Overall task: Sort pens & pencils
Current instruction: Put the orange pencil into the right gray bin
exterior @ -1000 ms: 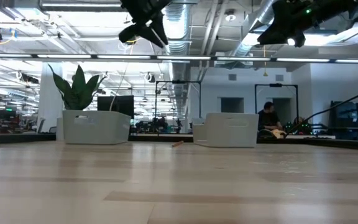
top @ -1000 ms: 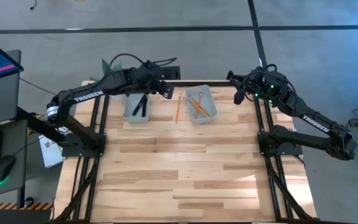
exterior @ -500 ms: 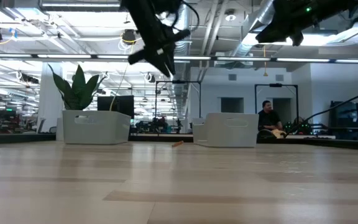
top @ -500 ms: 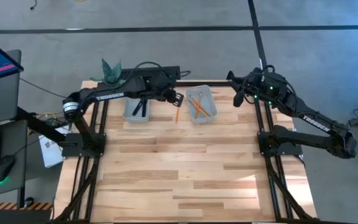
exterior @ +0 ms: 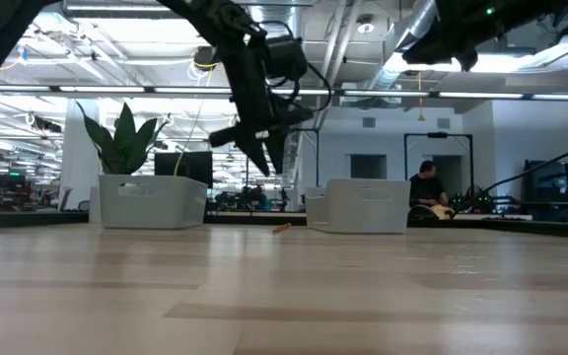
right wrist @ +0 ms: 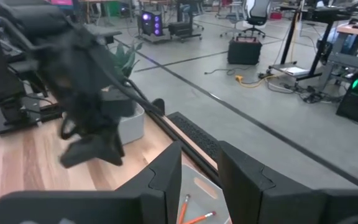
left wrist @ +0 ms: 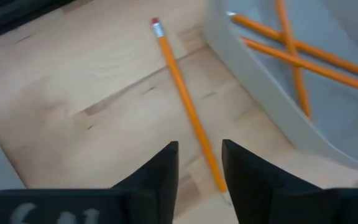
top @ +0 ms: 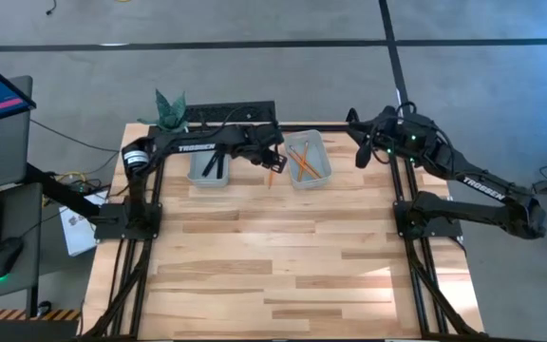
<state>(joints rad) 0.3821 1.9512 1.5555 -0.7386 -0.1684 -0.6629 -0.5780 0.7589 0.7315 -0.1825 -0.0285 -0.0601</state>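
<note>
high view: your left hand sits over the gap between the two grey bins at the far edge of the table, right above the one loose pencil lying on the wood there. left bin holds the black pens; right bin holds several orange pencils, crossed over one another.

left wrist view: the fingers stand a little apart, nothing between them. the loose pencil runs out from between the fingertips across the wood, eraser end farthest from the hand, just beside the wall of the pencil bin. you cannot tell if the fingers touch it. three pencils show inside that bin.

low view: the left hand hangs pointed down, clear of the table top, between the two bins. the loose pencil's end shows on the wood near the right bin.

your right hand waits raised past the far right edge of the table, near the pencil bin. right wrist view: its fingers are apart and hold nothing.
</note>
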